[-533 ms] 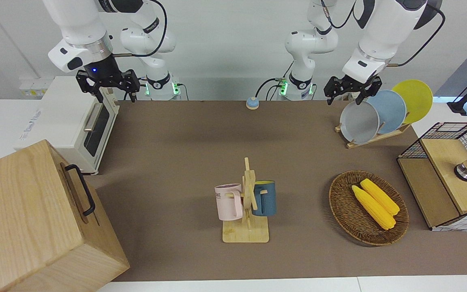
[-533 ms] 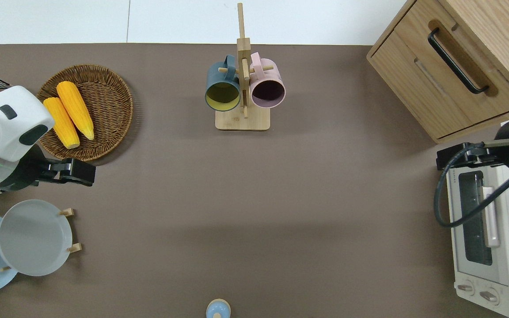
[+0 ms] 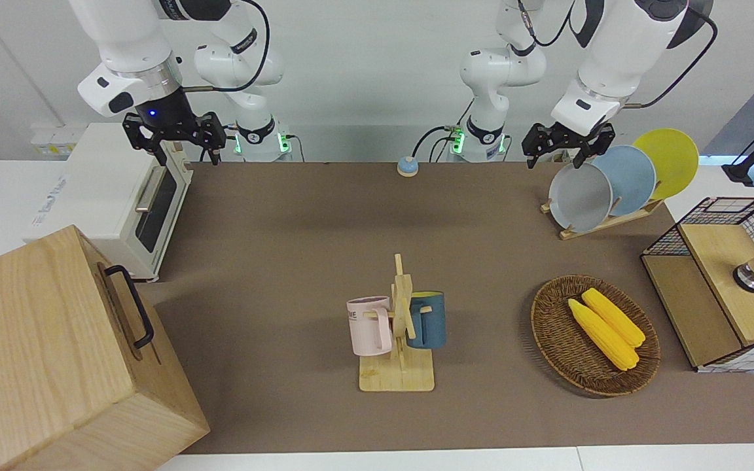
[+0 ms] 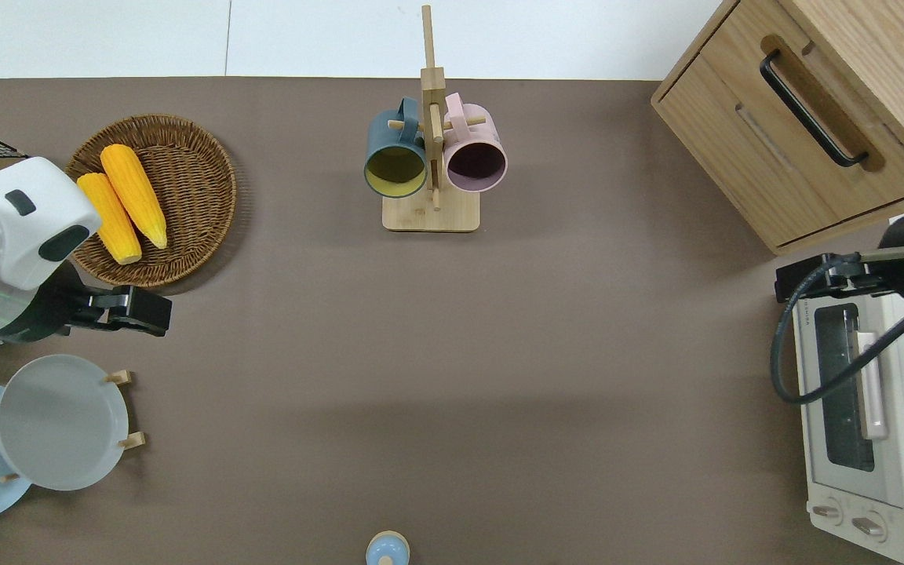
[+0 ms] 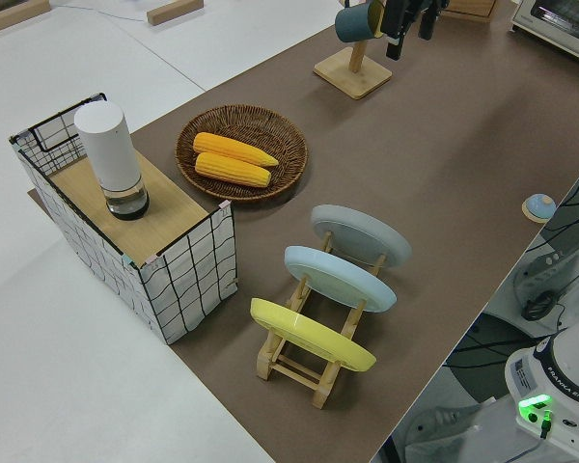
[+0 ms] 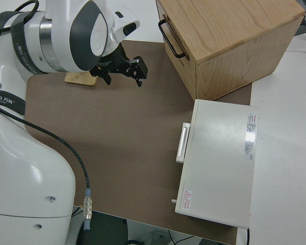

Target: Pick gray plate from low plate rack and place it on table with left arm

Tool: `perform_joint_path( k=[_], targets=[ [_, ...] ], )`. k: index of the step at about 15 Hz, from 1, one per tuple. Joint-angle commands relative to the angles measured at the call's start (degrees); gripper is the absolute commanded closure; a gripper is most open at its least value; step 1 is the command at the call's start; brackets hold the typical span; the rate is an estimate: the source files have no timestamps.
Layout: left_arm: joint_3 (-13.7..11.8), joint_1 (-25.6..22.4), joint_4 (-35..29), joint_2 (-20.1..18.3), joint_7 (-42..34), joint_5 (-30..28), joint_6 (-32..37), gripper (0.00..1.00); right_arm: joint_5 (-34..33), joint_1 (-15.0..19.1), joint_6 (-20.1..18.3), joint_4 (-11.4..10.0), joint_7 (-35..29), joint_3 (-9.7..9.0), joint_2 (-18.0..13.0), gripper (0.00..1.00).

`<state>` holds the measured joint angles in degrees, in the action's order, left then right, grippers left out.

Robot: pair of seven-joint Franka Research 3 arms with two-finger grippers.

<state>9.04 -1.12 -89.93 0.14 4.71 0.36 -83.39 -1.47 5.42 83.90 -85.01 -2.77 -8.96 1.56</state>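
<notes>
My left pincer point(image 4: 138, 308), open and empty, hung still near the gray plate point(image 4: 60, 421), which stayed leaning in the rack point(image 3: 603, 221) on the worktop point(image 4: 452, 353). My right arm was parked.

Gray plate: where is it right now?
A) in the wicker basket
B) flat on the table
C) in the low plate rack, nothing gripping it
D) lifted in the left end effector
C. The gray plate leans in the low plate rack, in the slot beside the light blue plate, and the left end effector is up in the air over bare table, off the plate.
</notes>
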Motion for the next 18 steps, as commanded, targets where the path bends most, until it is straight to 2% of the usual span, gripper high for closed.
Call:
perform_joint_path(
  k=[1,9,13,18],
  targets=[
    [-0.1,0.2,-0.6,-0.4,-0.7,0.8,0.4,0.0,0.2,-0.4,-0.1,0.4,-0.2,0.34,0.0,0.017],
    [-0.2,0.2,-1.3,-0.8,-1.0,1.6,0.5,0.0,0.2,-0.4,-0.1,0.4,-0.2,0.34,0.0,0.017],
    [-0.9,-0.6,-1.9,-1.0,-6.7,3.9,0.4,0.0,0.2,-0.4,-0.1,0.4,-0.2,0.34,0.0,0.017],
    [-2.5,-4.1,-2.0,-1.2,-11.5,5.4,0.7,0.0,0.2,-0.4,-0.1,0.4,-0.2,0.34,0.0,0.017]
  ],
)
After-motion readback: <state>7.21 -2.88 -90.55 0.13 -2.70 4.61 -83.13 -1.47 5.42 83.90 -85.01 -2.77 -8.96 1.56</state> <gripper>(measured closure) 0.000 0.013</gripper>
